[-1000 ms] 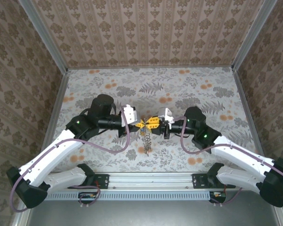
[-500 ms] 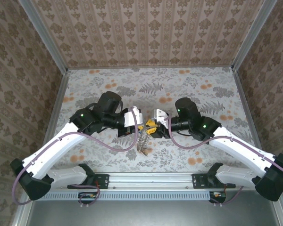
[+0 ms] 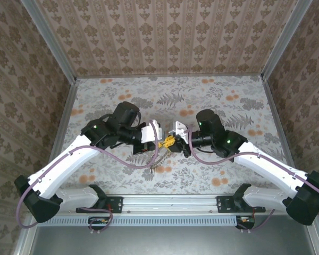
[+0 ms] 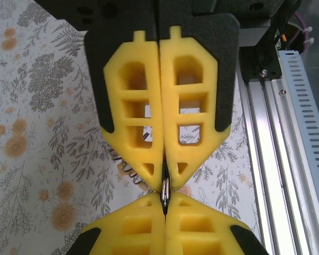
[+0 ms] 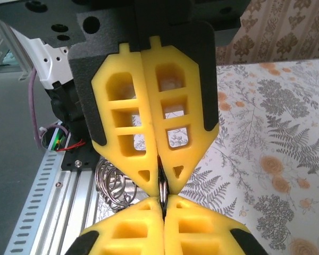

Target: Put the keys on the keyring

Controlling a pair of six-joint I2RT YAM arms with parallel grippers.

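Observation:
My two grippers meet tip to tip above the middle of the table, the left gripper [image 3: 162, 142] facing the right gripper [image 3: 173, 142]. Both are shut on the thin silvery keyring [image 4: 164, 194], which stands edge-on between the two pairs of yellow fingertips. In the left wrist view my left gripper [image 4: 164, 180] pinches the ring from below, and the right one's fingers [image 4: 202, 226] pinch it from above. My right gripper [image 5: 162, 183] clamps the keyring [image 5: 162, 190] the same way. Its link chain [image 3: 154, 162] hangs down toward the table, with loops [image 5: 112, 183] showing beside the fingers. The keys are out of view.
The floral table cloth [image 3: 212, 101] stretches behind and to both sides of the arms. A metal rail [image 3: 170, 204] with the arm bases runs along the near edge. Patterned walls [image 3: 170, 37] close in the back and sides.
Both arms have raised their upper links and drawn closer together. The pinch point has stayed near the middle. The hanging chain has swung left.

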